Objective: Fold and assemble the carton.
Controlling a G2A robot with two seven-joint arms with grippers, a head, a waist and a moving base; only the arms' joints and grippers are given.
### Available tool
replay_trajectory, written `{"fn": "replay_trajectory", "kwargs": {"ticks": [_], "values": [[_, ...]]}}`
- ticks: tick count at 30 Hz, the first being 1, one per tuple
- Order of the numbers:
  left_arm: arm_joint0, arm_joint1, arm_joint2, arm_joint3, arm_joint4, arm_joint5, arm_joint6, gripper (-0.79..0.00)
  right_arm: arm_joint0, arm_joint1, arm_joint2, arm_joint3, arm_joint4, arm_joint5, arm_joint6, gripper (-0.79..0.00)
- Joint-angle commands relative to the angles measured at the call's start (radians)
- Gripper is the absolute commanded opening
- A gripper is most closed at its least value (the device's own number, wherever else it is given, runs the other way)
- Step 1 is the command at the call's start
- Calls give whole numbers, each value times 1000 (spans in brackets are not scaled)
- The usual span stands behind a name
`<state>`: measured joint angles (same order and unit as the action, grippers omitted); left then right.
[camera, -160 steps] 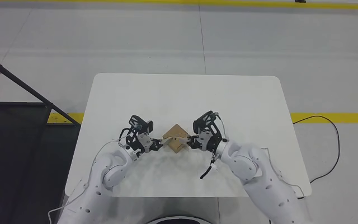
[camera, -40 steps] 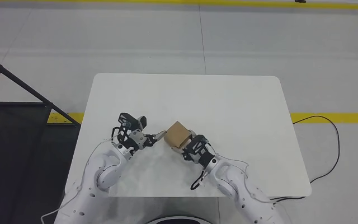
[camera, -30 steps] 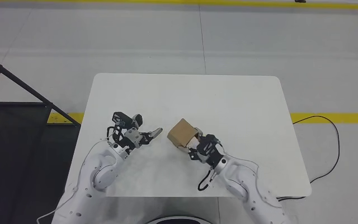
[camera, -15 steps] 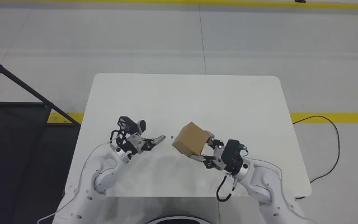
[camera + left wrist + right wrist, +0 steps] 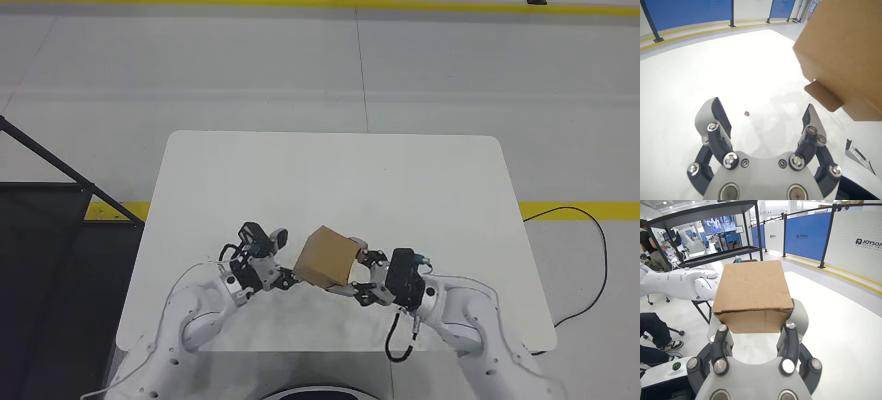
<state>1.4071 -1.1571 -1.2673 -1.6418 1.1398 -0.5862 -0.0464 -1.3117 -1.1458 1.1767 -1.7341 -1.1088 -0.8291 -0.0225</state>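
— White table (image 5: 430, 180) on a grey floor (image 5: 250, 70). How many cartons?
— 1 plain brown carton (image 5: 325, 257) over the table's near middle, 1 tab (image 5: 823, 98) sticking out.
— Grippers?
— 2. The right gripper (image 5: 753, 313) pinches the carton's end. The left gripper (image 5: 762, 103) is spread wide just beside it, apart. 1 brown scrap (image 5: 747, 113) lies on the table.

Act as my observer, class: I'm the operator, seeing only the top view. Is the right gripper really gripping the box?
Observer: Yes. The right wrist view shows the right gripper shut on the box, a finger against each side.
Operator: And the left gripper?
Observer: The left gripper is open and holds nothing; the box is ahead of it, outside its fingers.
Operator: Anything loose on the box?
Observer: A small flap sticks out from one edge, towards the left gripper.
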Motion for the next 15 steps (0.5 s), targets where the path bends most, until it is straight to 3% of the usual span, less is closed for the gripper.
{"fn": "replay_trajectory", "kwargs": {"ticks": [1, 9, 15], "values": [[6, 2, -3, -6, 8, -13, 18, 0, 7, -1, -6, 6, 11, -8, -3, -554], [18, 7, -29, -1, -64, -74, 68, 0, 57, 1, -1, 128, 125, -183, -88, -610], [27, 10, -36, -8, -96, -145, 119, 0, 109, 12, -77, 183, 204, -183, -139, -616]]}}
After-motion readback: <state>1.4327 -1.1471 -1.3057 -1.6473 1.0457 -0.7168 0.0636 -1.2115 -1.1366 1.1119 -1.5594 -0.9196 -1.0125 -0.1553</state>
